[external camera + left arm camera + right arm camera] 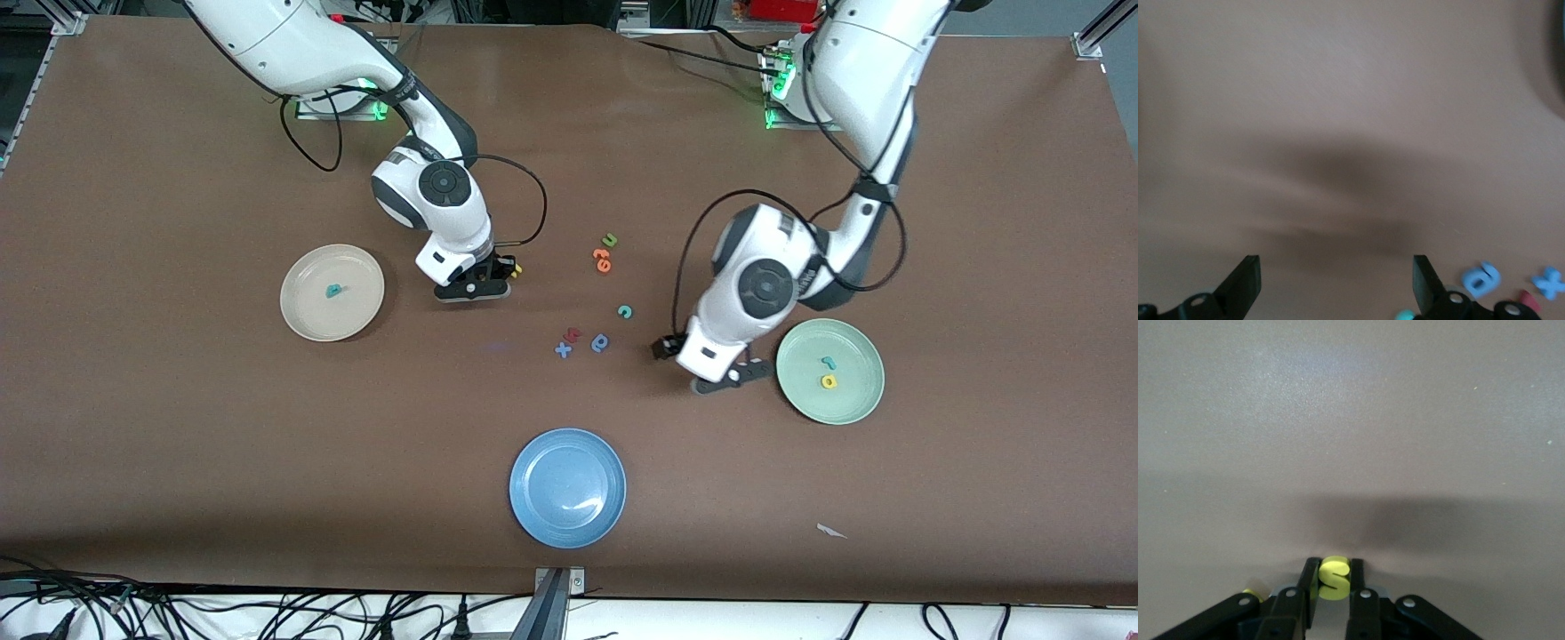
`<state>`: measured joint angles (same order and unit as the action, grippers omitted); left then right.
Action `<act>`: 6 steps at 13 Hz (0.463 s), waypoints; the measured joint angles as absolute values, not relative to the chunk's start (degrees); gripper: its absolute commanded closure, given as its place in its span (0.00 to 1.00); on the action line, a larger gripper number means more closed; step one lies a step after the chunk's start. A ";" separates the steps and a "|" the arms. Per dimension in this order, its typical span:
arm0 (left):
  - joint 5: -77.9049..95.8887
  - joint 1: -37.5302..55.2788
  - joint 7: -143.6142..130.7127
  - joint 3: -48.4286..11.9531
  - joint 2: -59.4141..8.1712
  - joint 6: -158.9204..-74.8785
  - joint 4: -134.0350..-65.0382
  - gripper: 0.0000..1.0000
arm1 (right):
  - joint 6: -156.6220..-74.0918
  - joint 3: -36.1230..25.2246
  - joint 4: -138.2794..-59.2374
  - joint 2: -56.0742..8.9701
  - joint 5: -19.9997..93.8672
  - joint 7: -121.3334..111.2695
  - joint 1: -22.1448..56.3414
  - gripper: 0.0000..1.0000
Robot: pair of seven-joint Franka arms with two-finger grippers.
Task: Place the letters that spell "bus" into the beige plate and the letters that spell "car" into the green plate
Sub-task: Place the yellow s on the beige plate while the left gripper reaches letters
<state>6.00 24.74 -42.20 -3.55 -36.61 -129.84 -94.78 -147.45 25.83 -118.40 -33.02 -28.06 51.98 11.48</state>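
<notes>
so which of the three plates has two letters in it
The green plate, at the left arm's end of the table: it holds a teal letter and a yellow one. The beige plate holds one; the blue plate none.

Your brown desk (178, 444) carries the beige plate (302, 324), green plate (858, 400), blue plate (533, 516) and scattered loose letters (601, 342).
</notes>
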 measured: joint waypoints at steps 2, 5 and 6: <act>6.00 28.22 -46.82 -3.52 -37.41 -132.83 -95.46 0.00 | -147.45 25.73 -118.30 -32.94 -28.12 51.94 11.43 0.80; 5.82 31.78 -49.81 -3.40 -38.35 -139.59 -98.98 0.07 | -143.21 25.26 -118.04 -30.19 -28.07 48.47 9.52 0.80; 5.63 32.15 -50.06 -3.37 -38.61 -140.49 -99.97 0.08 | -140.58 25.25 -118.05 -28.28 -27.63 45.20 7.94 0.80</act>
<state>5.63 32.15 -50.06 -3.37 -38.61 -140.49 -99.97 -140.58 25.25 -118.05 -28.28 -27.63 45.20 7.94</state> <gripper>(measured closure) 0.018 0.775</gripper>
